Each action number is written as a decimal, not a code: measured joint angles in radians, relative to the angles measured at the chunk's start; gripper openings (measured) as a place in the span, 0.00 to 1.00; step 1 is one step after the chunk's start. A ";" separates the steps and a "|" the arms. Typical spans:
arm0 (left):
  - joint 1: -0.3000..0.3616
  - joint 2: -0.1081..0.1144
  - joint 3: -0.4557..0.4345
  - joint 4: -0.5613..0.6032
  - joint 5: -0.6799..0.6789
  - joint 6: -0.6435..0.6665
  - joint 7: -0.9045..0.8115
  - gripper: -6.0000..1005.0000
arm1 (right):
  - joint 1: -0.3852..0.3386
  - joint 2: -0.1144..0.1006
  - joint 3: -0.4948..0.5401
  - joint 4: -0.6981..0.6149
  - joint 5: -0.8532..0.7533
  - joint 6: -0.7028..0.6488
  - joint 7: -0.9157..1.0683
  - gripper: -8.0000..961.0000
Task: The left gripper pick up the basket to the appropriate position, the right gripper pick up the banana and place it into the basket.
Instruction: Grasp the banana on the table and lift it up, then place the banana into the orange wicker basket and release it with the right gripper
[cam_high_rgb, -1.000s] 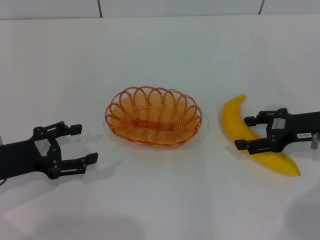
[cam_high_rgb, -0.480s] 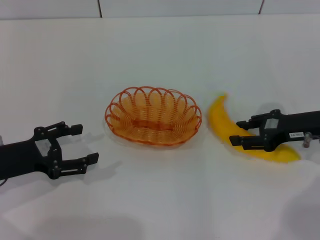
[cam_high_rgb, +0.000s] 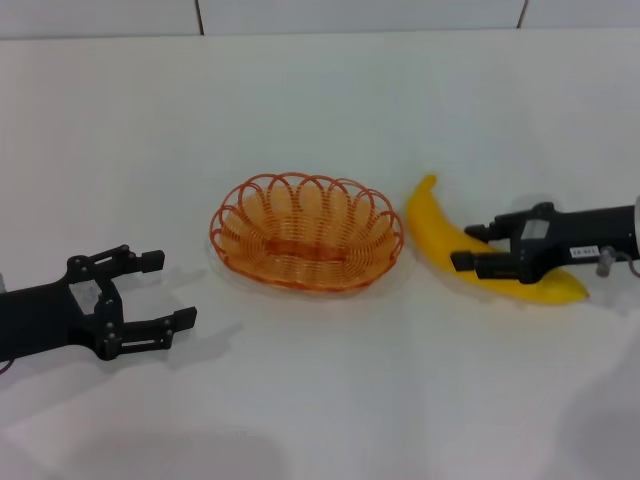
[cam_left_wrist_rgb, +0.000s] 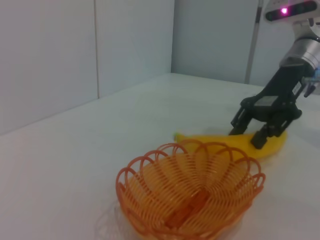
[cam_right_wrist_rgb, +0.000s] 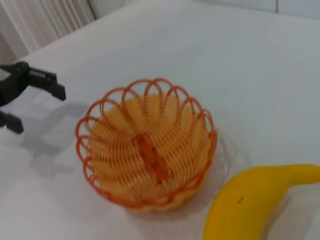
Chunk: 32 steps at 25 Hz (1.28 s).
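My right gripper (cam_high_rgb: 476, 248) was clamped across the middle of the banana (cam_high_rgb: 440, 235), which sat just right of the basket (cam_high_rgb: 306, 232), its tip near the rim. That arm reached in low from the right. My left gripper (cam_high_rgb: 162, 290) hovered wide open, left of the basket and nearer me.

The right gripper (cam_high_rgb: 472, 248) hides the banana's (cam_high_rgb: 437, 229) middle, and the right wrist view crops its lower end.

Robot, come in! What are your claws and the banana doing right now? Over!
Left tool open, left of basket. Right tool shut on banana, beside basket. Nothing between.
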 joint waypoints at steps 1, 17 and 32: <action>0.000 0.000 0.000 0.000 0.000 0.000 0.000 0.88 | 0.000 -0.001 0.000 0.000 0.014 0.000 0.000 0.51; -0.006 -0.001 0.000 -0.001 0.000 0.002 0.003 0.87 | 0.110 0.014 -0.044 0.101 0.361 -0.122 -0.246 0.49; -0.045 0.000 0.000 -0.041 0.001 0.001 0.014 0.88 | 0.232 0.020 -0.154 0.357 0.354 0.107 -0.436 0.49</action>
